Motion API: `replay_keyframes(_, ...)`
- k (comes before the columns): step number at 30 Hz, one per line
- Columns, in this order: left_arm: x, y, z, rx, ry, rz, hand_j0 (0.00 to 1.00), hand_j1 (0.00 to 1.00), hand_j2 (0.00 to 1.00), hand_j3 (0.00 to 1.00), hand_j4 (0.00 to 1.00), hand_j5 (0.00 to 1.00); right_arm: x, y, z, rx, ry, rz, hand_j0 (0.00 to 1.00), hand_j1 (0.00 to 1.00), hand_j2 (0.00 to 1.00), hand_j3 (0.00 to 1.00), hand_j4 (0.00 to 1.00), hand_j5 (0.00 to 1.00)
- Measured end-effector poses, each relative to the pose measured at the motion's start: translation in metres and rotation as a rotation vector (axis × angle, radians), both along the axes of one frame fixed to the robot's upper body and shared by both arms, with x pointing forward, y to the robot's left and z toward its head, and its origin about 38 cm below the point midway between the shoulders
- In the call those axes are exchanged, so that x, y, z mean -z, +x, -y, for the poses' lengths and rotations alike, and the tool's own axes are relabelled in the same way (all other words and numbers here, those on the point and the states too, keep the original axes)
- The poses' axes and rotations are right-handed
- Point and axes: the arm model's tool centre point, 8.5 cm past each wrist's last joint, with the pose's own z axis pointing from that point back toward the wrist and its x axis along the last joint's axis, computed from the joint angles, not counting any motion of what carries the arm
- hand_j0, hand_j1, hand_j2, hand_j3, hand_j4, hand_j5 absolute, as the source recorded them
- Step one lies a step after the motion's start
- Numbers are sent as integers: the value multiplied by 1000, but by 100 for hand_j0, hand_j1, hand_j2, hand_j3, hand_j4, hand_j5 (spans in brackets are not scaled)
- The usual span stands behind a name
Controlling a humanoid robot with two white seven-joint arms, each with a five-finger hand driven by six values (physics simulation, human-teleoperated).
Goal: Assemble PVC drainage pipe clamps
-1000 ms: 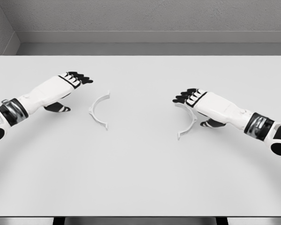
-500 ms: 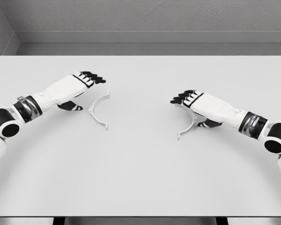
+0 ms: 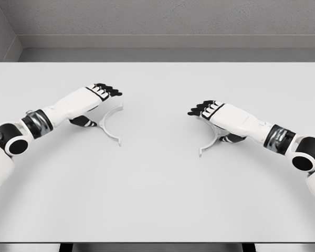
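Note:
Two white half-ring clamp pieces lie flat on the white table [image 3: 157, 184]. The left clamp half [image 3: 109, 126] curves open toward the right; the right clamp half [image 3: 210, 140] curves open toward the left. My left hand [image 3: 97, 102] hovers over the left half's upper end, fingers stretched out and open, thumb [image 3: 84, 122] low beside the piece. My right hand [image 3: 210, 113] lies over the top of the right half, fingers extended and open, hiding the piece's upper end. Neither hand holds anything.
A grey wall [image 3: 157, 21] rises behind the table's far edge. The table's near edge runs along the bottom of the view.
My left hand has moved right and slightly down, from beside the left clamp half to over its upper end. The right hand has crept a little left. Both pieces lie unmoved.

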Motion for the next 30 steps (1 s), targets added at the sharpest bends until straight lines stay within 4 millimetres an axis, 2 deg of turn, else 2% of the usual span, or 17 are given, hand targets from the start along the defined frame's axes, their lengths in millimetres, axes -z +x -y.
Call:
replay_keyframes(10, 3, 0, 12, 16, -12, -12, 100, 100, 100, 100, 100, 100, -9, 7, -9, -12, 12, 24, 100, 100, 100, 100, 100, 100)
replay_keyframes(21, 3, 0, 26, 35, -31, -13, 100, 100, 100, 100, 100, 100, -7, 8, -28, -48, 22, 15, 100, 100, 100, 100, 100, 100)
replay_keyframes(30, 3, 1, 19, 24, -30, -15, 100, 100, 100, 100, 100, 100, -13, 14, -49, -87, 25, 28, 100, 100, 100, 100, 100, 100)
